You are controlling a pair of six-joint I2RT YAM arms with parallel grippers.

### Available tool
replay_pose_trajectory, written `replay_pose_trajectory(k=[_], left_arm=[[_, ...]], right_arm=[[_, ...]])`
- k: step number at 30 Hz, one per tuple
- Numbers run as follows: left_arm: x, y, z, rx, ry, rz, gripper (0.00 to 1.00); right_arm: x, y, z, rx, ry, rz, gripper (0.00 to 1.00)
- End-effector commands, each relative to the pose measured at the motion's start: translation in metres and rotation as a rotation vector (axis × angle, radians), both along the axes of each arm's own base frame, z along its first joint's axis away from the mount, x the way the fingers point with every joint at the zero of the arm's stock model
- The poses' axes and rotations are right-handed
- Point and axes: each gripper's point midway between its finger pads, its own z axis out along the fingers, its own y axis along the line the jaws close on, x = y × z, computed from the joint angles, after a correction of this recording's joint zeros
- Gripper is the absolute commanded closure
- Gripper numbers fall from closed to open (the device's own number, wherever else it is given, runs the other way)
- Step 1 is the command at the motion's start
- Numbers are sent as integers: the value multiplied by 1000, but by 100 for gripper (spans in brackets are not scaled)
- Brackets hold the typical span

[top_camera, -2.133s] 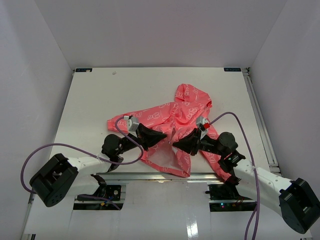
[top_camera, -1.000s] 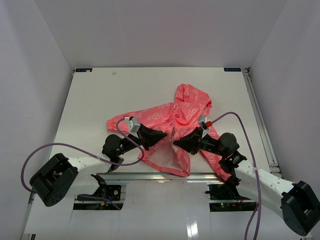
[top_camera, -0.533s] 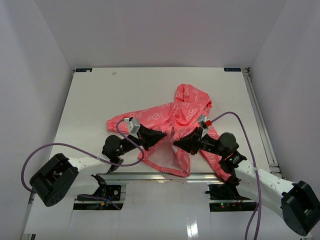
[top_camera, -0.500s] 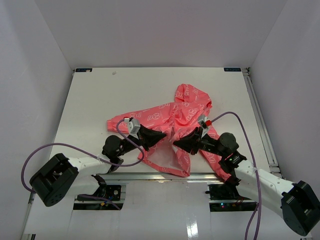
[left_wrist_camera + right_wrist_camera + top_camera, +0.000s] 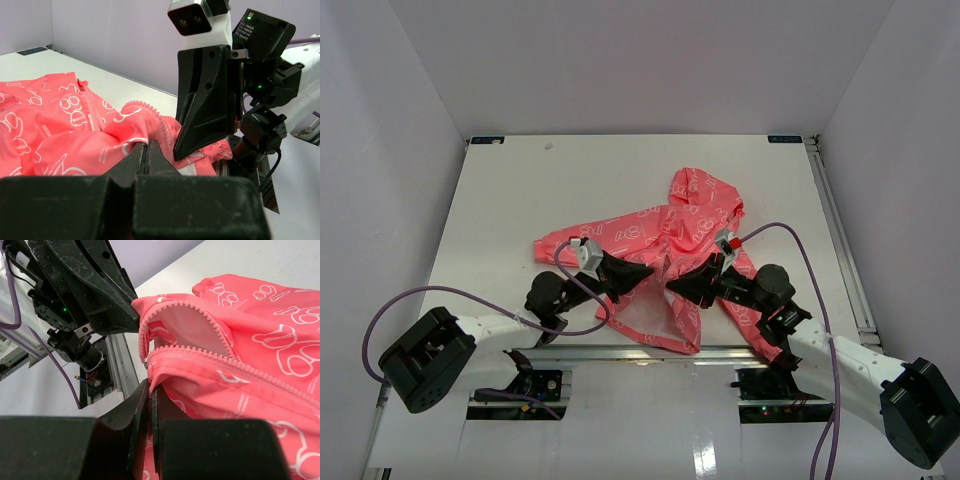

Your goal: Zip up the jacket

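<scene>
The coral-pink jacket point(image 5: 670, 230) with white prints lies on the table, hood to the far right, front open at the near hem. My left gripper point(image 5: 650, 270) is shut on the left front edge near the zipper teeth point(image 5: 145, 145). My right gripper point(image 5: 670, 284) is shut on the right front edge just below its zipper teeth point(image 5: 151, 386). The two grippers face each other, tips almost touching. The white lining point(image 5: 187, 330) shows between the two zipper rows. In the left wrist view the right gripper's fingers point(image 5: 205, 100) stand close behind the fabric.
The white table point(image 5: 520, 190) is walled on three sides. A metal rail point(image 5: 640, 352) runs along the near edge by the arm bases. Purple cables point(image 5: 420, 295) loop from both arms. A sleeve point(image 5: 570, 240) lies spread to the left.
Almost nothing has moved. The right gripper has turned slightly in place, holding the fabric; the left gripper keeps its grip in place.
</scene>
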Motion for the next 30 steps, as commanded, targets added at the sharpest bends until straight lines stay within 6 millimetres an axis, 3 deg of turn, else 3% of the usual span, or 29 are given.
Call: replay_pose_trajectory(k=[1, 9, 18, 30], left_arm=[[0, -1, 5, 9, -51, 18, 100], [6, 0, 2, 26, -64, 62, 100], [6, 2, 5, 14, -74, 73, 100], [6, 0, 1, 35, -84, 75, 100]], right_arm=[[4, 3, 32, 63, -47, -13, 92], [6, 1, 33, 66, -40, -32, 92], [8, 2, 18, 30, -2, -32, 92], [6, 3, 21, 42, 1, -30, 92]])
